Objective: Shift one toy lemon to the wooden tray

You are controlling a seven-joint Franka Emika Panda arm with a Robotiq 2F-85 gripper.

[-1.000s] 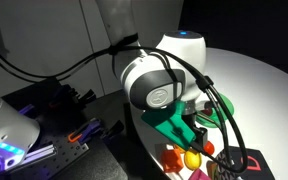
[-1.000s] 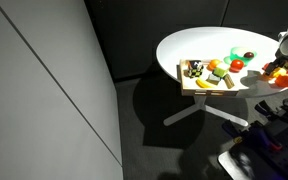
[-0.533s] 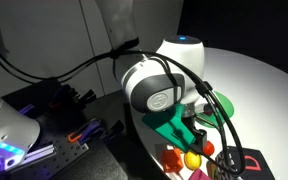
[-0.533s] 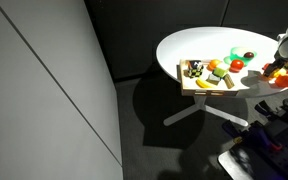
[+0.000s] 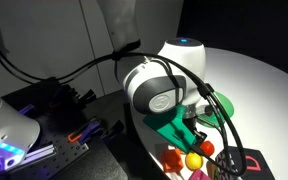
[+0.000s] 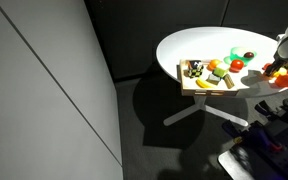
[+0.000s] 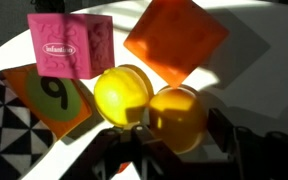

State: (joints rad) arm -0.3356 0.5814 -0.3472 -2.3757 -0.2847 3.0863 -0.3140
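A dark room with a grey wall holds a round white table (image 6: 184,45). The wooden tray (image 6: 187,82), holding some toys, sits at its near edge, well apart from the gripper (image 7: 177,150). In the wrist view the toy lemon (image 7: 177,117) lies between its shadowed fingers, touching another lemon (image 7: 122,95). I cannot tell whether the fingers pinch it.

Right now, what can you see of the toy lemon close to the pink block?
In the wrist view this toy lemon is bright yellow, smooth and shiny, like plastic, and rounded. It lies next to the other lemon, touching or just overlapping it. The pink block stands right behind it, and an orange number card lies at its other side.
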